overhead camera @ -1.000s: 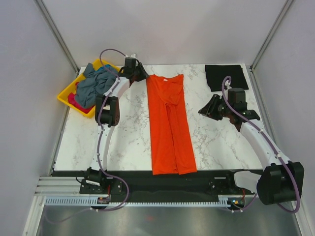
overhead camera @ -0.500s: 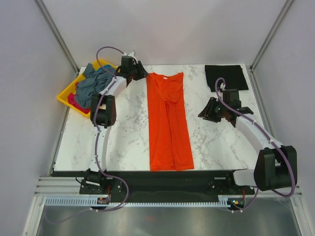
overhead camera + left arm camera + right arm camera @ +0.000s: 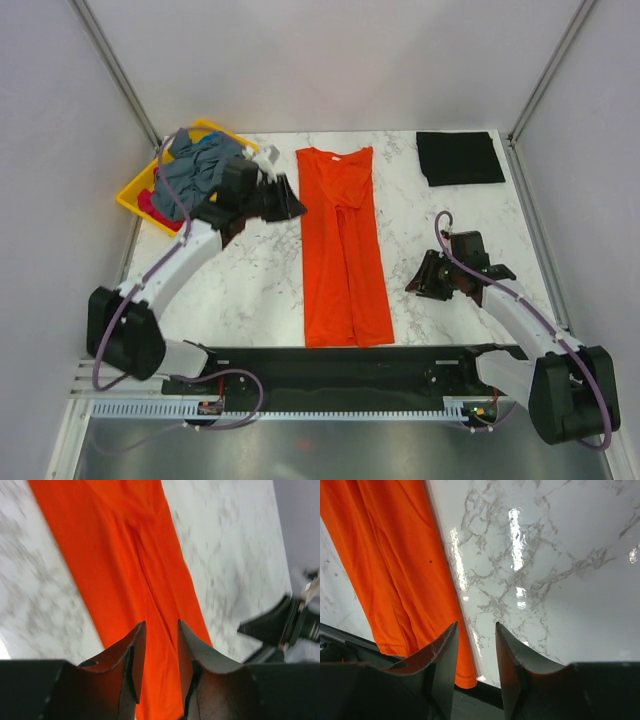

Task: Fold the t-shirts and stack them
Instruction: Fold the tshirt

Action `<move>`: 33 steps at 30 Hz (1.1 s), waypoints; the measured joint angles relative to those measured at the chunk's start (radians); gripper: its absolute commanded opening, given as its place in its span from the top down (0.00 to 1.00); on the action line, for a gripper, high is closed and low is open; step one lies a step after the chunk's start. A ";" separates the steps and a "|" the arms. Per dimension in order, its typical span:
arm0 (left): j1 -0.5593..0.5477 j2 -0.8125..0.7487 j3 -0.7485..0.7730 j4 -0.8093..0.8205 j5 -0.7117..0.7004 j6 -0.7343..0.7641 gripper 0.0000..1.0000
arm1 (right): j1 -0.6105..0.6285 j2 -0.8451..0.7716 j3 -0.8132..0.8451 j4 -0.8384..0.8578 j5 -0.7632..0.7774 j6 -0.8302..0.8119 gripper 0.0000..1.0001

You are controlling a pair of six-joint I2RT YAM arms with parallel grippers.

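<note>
We see a smooth orange t-shirt (image 3: pixel 342 245), folded into a long narrow strip, lying flat mid-table on glossy marble (image 3: pixel 250 280). The left gripper (image 3: pixel 293 207) hangs beside its collar end and the right gripper (image 3: pixel 415 284) near its hem, both with jaws slightly parted and empty.

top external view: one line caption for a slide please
Orange t-shirt folded into a long strip mid-table, left gripper and right gripper flanking it, black t-shirt folded far right.
</note>
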 measured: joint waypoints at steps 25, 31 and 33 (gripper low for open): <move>-0.491 -0.375 -0.829 0.062 -0.048 -0.417 0.50 | 0.327 -0.150 -0.134 0.002 0.101 0.225 0.55; -0.521 -0.344 -0.838 0.107 -0.072 -0.458 0.53 | 0.383 -0.163 -0.163 0.000 0.122 0.262 0.55; -0.532 -0.341 -0.838 0.113 -0.086 -0.473 0.54 | 0.404 -0.159 -0.176 -0.001 0.126 0.274 0.55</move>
